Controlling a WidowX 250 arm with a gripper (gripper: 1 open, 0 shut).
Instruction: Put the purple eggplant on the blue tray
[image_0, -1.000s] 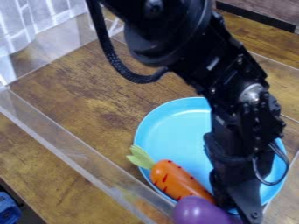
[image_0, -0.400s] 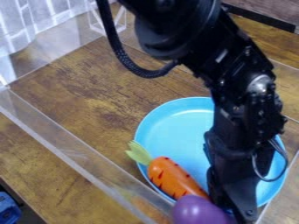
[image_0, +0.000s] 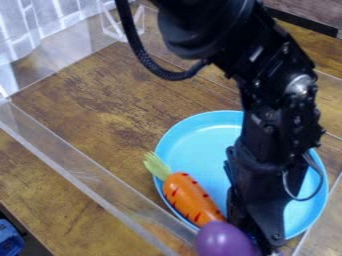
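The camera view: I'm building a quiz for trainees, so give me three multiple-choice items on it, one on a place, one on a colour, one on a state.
1. Where does the orange plastic carrot lie?
A. across the near rim of the round blue plastic tray
B. on bare wood far from the tray
C. in the gripper

2. What colour is the glossy rounded toy eggplant?
A. yellow
B. purple
C. white

3. How is the black gripper?
A. wide open
B. shut
C. out of view

A: the carrot overlaps the tray's edge. B: it is purple, at the bottom edge. B: its fingers are closed beside the eggplant.
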